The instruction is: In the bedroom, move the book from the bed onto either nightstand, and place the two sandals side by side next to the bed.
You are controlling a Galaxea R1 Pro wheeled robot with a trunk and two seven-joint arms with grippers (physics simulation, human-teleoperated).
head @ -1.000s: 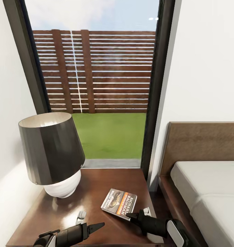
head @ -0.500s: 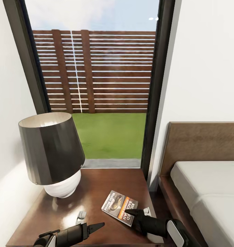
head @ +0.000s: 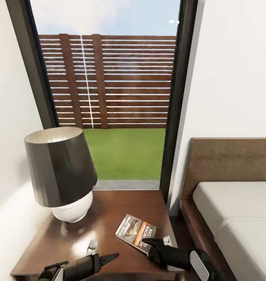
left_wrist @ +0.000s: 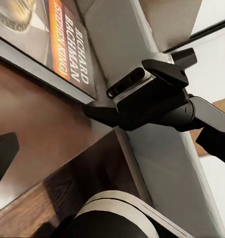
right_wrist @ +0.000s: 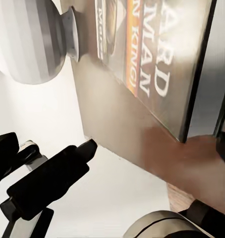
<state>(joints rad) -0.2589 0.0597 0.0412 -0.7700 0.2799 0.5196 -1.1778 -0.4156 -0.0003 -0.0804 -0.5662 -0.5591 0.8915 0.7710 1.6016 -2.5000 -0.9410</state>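
The book (head: 136, 231) lies flat on the nightstand (head: 121, 207), in its near right part, to the right of the lamp (head: 61, 173) and well apart from it. So the first half of the task looks done, or nearly so: the book is off the bed (head: 234, 218) and rests on the dark wooden top.

The right gripper (head: 151, 242) sits at the book's near right corner, its tips right at the cover's edge. Whether the jaws are closed on that corner or merely touch it cannot be told; the left wrist view shows the dark fingers next to the book's edge, but the contact itself is hidden. If it is holding, letting go and backing off is what remains for this step.

The left gripper (head: 109, 256) hovers over the near edge of the nightstand, holding nothing; its jaw opening cannot be made out either.

The sandals part of the task is, by this judgement, still to be done, since no footwear appears beside the bed here.
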